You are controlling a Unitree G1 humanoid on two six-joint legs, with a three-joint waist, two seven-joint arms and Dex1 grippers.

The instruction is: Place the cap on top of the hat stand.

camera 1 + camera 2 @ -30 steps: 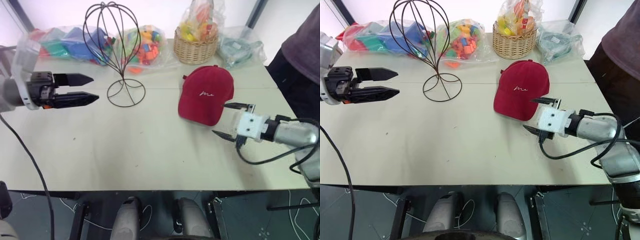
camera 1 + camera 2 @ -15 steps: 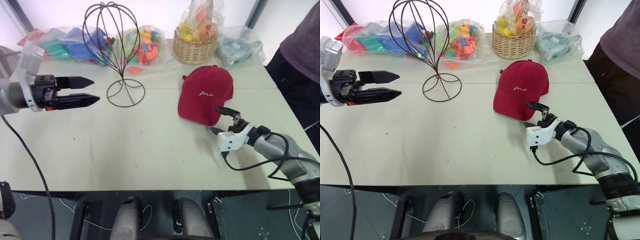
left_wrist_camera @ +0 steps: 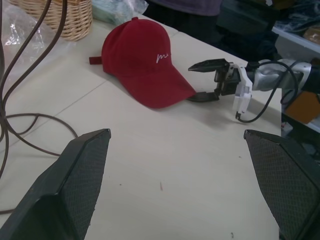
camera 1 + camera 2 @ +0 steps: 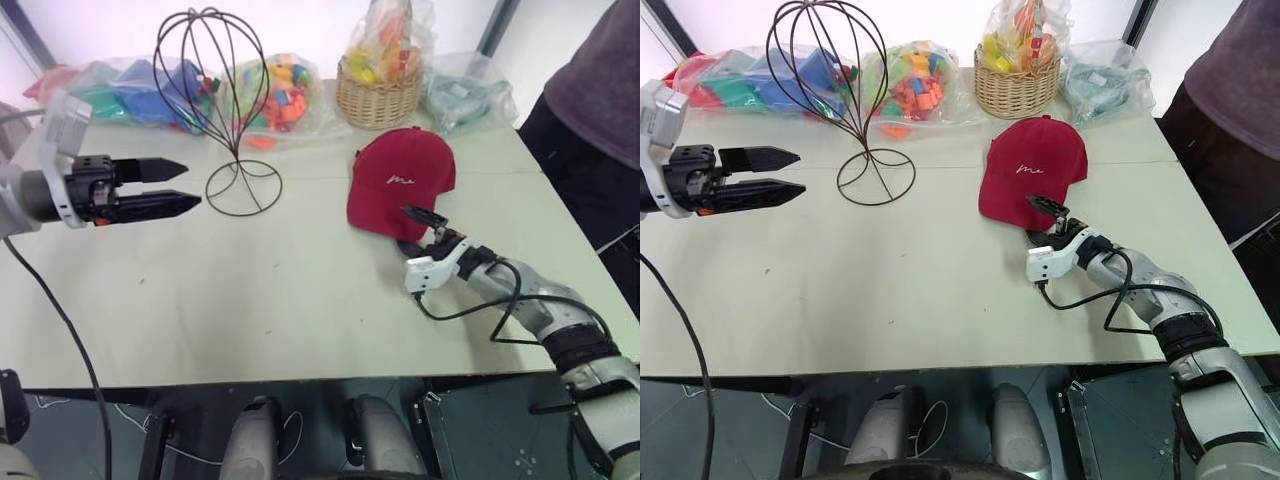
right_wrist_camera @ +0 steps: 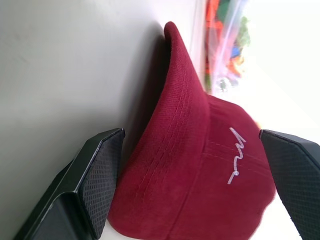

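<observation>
We see a pale table (image 4: 250, 310) with a seam across its far part, a white wall behind it, dark floor and cables under the near edge. A person (image 4: 600, 100) in a dark top stands at the far right.

The right gripper (image 4: 418, 232) lies low over the table at the cap's brim, jaws spread wide, one finger above the brim edge and one below at table level; we can't tell if either touches. In its wrist view the brim sits between the two fingers, not clamped.

The left gripper (image 4: 178, 186) hangs above the table's left side, jaws apart with a moderate gap, holding nothing.

The cap (image 4: 400, 185) lies on the table right of centre, brim toward us. White cursive stitching on the front; we can't read it.

The stand (image 4: 225, 120) is upright, left of the cap, well apart, bare.

Farther back: a basket (image 4: 378, 95) of wrapped items and bags of bricks (image 4: 180, 90).
</observation>
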